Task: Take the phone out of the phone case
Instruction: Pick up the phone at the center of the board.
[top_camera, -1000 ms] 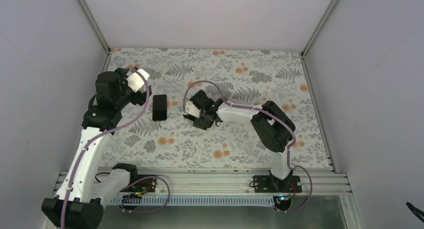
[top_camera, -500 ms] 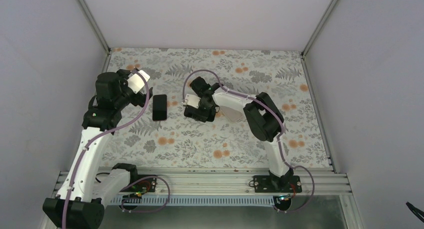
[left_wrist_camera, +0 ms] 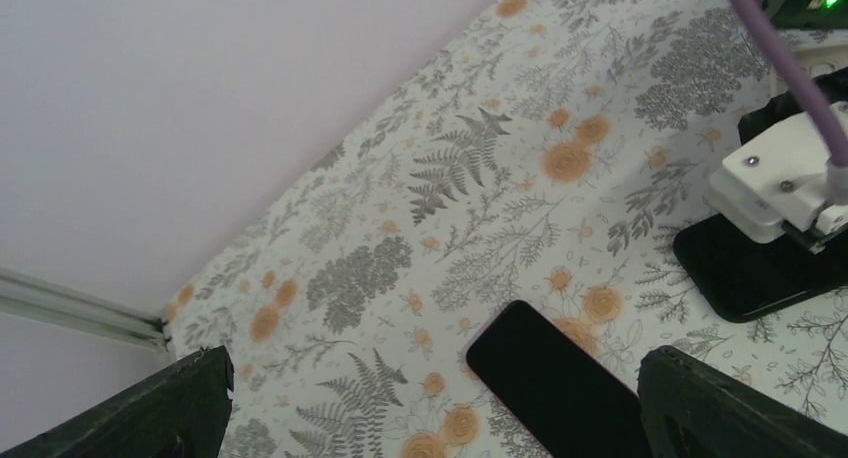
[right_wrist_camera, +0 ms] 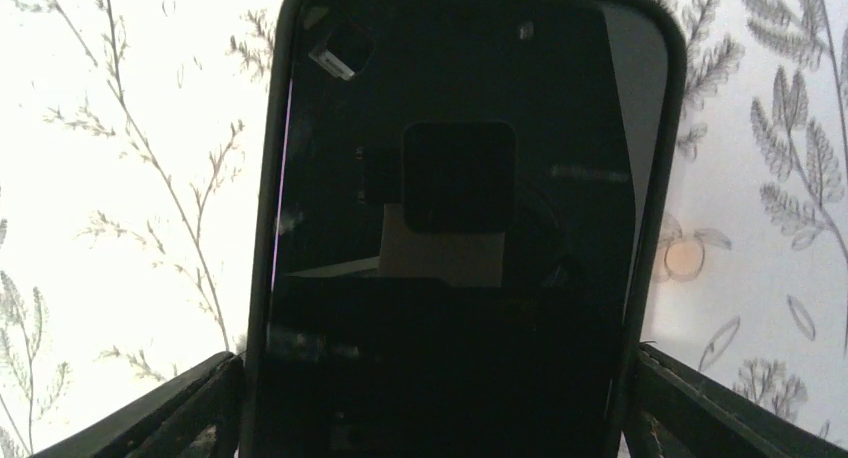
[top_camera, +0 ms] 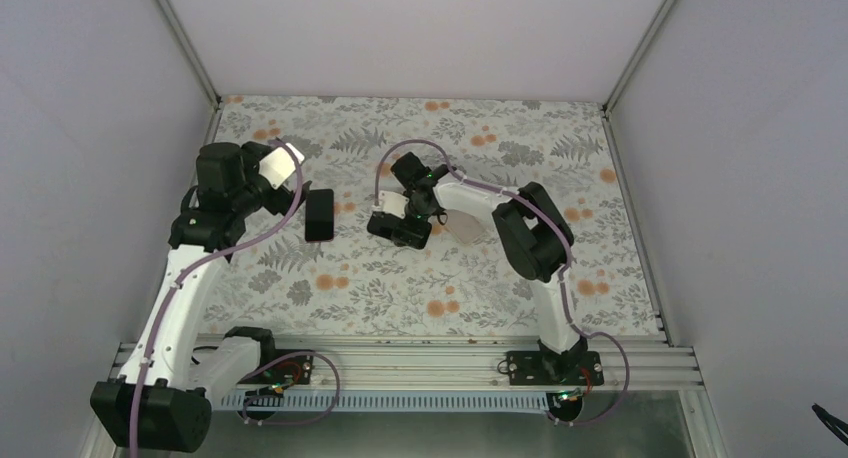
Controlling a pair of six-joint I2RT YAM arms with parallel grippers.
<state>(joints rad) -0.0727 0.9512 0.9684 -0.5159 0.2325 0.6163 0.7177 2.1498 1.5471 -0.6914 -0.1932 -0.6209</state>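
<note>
Left tool (left_wrist_camera: 432, 363), released, at ten o'clock of phone (top_camera: 319, 215); right tool (right_wrist_camera: 437, 353) flanks phone case (right_wrist_camera: 455, 88), grip indeterminable.

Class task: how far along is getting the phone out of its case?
Done: nothing visibly; the glossy phone seems to sit inside its rimmed case, though I can't be sure. In hand: the open right claw straddles it; the open left claw hovers by a second dark slab. Left: gripping and separating.

Robot lab booth, plain panel walls (top_camera: 400, 28)
</note>
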